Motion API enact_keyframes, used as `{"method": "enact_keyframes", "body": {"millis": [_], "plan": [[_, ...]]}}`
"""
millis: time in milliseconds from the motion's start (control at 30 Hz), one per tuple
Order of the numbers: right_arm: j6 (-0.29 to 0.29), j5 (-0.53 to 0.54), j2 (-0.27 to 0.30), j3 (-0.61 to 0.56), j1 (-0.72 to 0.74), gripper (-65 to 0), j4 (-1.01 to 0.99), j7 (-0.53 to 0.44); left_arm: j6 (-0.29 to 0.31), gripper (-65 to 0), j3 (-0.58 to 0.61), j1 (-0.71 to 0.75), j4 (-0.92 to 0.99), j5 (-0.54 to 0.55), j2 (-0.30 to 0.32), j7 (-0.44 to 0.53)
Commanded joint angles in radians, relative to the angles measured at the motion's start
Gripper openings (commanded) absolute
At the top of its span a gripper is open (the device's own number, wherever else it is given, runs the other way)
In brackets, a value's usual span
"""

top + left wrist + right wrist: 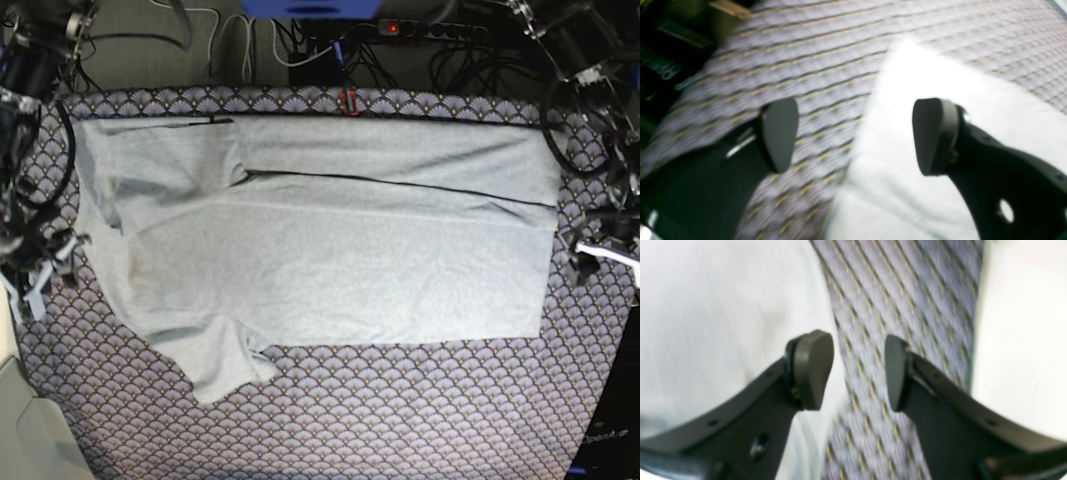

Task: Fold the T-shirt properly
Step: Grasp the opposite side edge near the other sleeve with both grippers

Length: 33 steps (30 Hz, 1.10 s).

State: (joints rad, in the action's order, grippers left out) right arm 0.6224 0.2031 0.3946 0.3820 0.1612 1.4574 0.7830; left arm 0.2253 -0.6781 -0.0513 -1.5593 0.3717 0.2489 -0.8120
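The light grey T-shirt (pixel 320 250) lies spread plain side up on the patterned tablecloth (pixel 400 410), its far long edge folded over toward the middle. One sleeve sticks out at the near left (pixel 225 365). My left gripper (pixel 585 258) hovers at the shirt's right edge. In the left wrist view the left gripper (pixel 855 133) is open and empty, one finger over the T-shirt (pixel 907 186), the other over the tablecloth (pixel 806 50). My right gripper (pixel 45 262) is by the shirt's left edge. In the right wrist view the right gripper (pixel 857 371) is open and empty, beside the T-shirt (pixel 706 323).
Cables and a power strip (pixel 430 30) run behind the table's far edge. A pale surface (pixel 1023 323) lies past the tablecloth's edge (pixel 973 340) near my right gripper. Dark equipment (pixel 666 50) sits beyond the cloth by my left gripper.
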Motion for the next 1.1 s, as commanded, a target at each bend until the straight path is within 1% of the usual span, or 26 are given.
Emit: {"method": "enact_keyframes", "body": {"millis": [0, 100, 133, 200, 267, 333, 400, 433, 467, 567, 633, 700, 833, 967, 1067], "plan": [[-0.003, -0.004, 0.02, -0.024, 0.067, -34.7, -0.033, -0.01, -0.002, -12.6, 0.018, -0.04, 0.006, -0.02, 0.01, 0.021], [-0.003, -0.083, 0.011, -0.125, 0.24, -34.7, -0.212, -0.021, -0.002, -12.6, 0.076, -0.144, 0.082, -0.139, -0.046, 0.032], [-0.003, -0.106, -0.003, -0.154, 0.291, -34.7, -0.278, -0.033, -0.002, -12.6, 0.082, -0.184, 0.115, -0.182, -0.058, 0.036], [-0.003, -0.147, -0.023, -0.189, 0.367, -34.7, -0.389, -0.079, 0.003, -12.6, 0.08, -0.252, 0.188, -0.23, -0.073, 0.036], [-0.005, -0.193, -0.039, -0.209, 0.436, -34.7, -0.505, -0.149, 0.004, -12.6, 0.08, -0.322, 0.274, -0.265, -0.082, 0.061], [-0.008, -0.224, -0.055, -0.219, 0.489, -34.7, -0.627, -0.224, 0.003, -12.6, 0.082, -0.37, 0.36, -0.285, -0.082, 0.112], [-0.011, -0.261, -0.058, -0.217, 0.533, -34.7, -0.751, -0.314, 0.0, -12.7, 0.082, -0.41, 0.443, -0.305, -0.081, 0.17], [-0.022, -0.279, -0.058, -0.213, 0.55, -34.8, -0.809, -0.362, 0.0, -12.7, 0.082, -0.424, 0.48, -0.317, -0.079, 0.197], [-0.048, -0.288, -0.056, -0.214, 0.565, -34.7, -0.871, -0.417, 0.0, -12.8, 0.082, -0.436, 0.517, -0.331, -0.079, 0.231], [-0.132, -0.291, -0.05, -0.219, 0.593, -34.4, -0.996, -0.543, 0.0, -12.8, 0.082, -0.467, 0.627, -0.357, -0.076, 0.331], [-0.138, -0.293, -0.05, -0.219, 0.598, -34.4, -1.033, -0.589, 0.0, -12.8, 0.082, -0.479, 0.693, -0.36, -0.075, 0.383], [-0.141, -0.293, -0.049, -0.219, 0.594, -34.4, -1.035, -0.609, 0.0, -12.8, 0.082, -0.486, 0.756, -0.356, -0.073, 0.425], [-0.149, -0.293, -0.05, -0.219, 0.594, -34.4, -1.035, -0.612, -0.002, -12.8, 0.082, -0.505, 0.842, -0.354, -0.073, 0.491], [-0.213, -0.291, -0.052, -0.219, 0.587, -34.4, -1.036, -0.613, -0.002, -12.8, 0.082, -0.505, 0.86, -0.353, -0.073, 0.497], [-0.23, -0.291, -0.052, -0.219, 0.571, -34.4, -1.038, -0.613, -0.002, -12.8, 0.082, -0.505, 0.854, -0.351, -0.073, 0.497]]}}
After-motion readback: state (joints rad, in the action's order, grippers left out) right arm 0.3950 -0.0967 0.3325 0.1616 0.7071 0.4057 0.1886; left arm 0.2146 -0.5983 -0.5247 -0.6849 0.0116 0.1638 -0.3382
